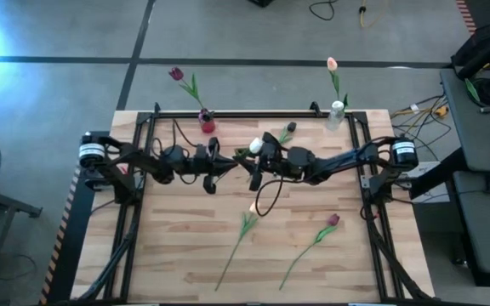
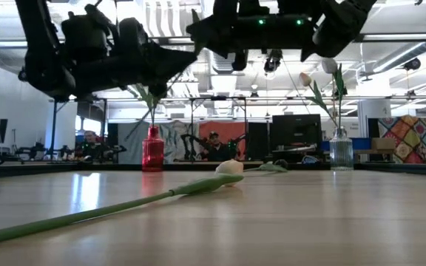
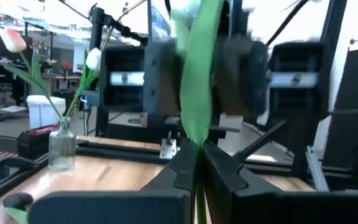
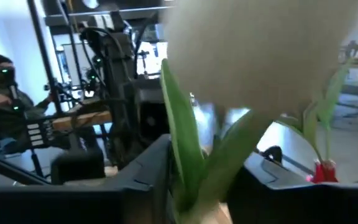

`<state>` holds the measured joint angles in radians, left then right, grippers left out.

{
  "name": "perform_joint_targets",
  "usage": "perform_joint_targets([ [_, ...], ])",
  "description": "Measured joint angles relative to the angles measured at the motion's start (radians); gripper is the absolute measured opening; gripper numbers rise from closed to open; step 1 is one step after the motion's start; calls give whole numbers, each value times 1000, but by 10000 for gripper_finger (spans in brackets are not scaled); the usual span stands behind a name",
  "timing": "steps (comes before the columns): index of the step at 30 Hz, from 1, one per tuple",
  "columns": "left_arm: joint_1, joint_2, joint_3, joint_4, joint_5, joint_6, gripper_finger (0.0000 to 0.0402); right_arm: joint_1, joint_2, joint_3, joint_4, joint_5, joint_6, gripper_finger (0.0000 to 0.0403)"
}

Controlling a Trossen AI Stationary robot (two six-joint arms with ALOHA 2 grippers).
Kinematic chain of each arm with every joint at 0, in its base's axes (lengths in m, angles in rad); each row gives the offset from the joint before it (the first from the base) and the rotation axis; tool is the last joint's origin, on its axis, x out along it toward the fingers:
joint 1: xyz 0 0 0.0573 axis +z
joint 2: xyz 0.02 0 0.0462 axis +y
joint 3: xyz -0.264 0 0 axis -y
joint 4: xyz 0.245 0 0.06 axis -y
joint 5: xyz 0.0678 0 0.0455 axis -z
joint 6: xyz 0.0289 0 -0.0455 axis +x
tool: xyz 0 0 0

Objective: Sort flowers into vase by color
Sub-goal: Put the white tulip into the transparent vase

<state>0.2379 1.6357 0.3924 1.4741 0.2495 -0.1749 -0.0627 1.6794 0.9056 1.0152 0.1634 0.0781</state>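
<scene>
A white tulip (image 1: 255, 146) is up in the air between both arms over the table's middle. My left gripper (image 3: 199, 163) is shut on its green stem. My right gripper (image 4: 205, 186) faces it, closing on the leaves just under the white head (image 4: 272, 56). A red vase (image 1: 207, 124) at the far edge holds a dark tulip (image 1: 176, 74). A clear vase (image 1: 336, 115) holds a peach tulip (image 1: 332, 64). On the table lie a peach-headed tulip (image 1: 253, 206), a maroon one (image 1: 333, 219) and a dark one (image 1: 292, 127). My left gripper pinches the tulip's green stem and leaf (image 3: 197, 140) between its two fingers, coming level from the table's left. The flower is lifted clear of the table. My right gripper has the leaves and stem just below the head (image 4: 194, 165) between its fingers, coming level from the table's right; the big white head hides the pads.
Both vases stand at the table's far edge, red (image 2: 152, 151) on the left and clear (image 2: 341, 150) on the right. A pale tulip (image 2: 230, 167) lies across the near middle, stem toward the near-left. People sit in the room beyond the far edge.
</scene>
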Motion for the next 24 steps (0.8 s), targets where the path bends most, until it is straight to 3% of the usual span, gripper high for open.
perform_joint_targets([
  [6,5,32,10,0,-11,4,4,-2,-10,55,-133,-2,-40,19],
  [13,31,23,-21,-6,-46,6,56,-3,-76,128,-332,30,-91,13],
  [24,68,14,-105,19,-84,54,132,-44,-306,329,-842,212,-247,13],
])
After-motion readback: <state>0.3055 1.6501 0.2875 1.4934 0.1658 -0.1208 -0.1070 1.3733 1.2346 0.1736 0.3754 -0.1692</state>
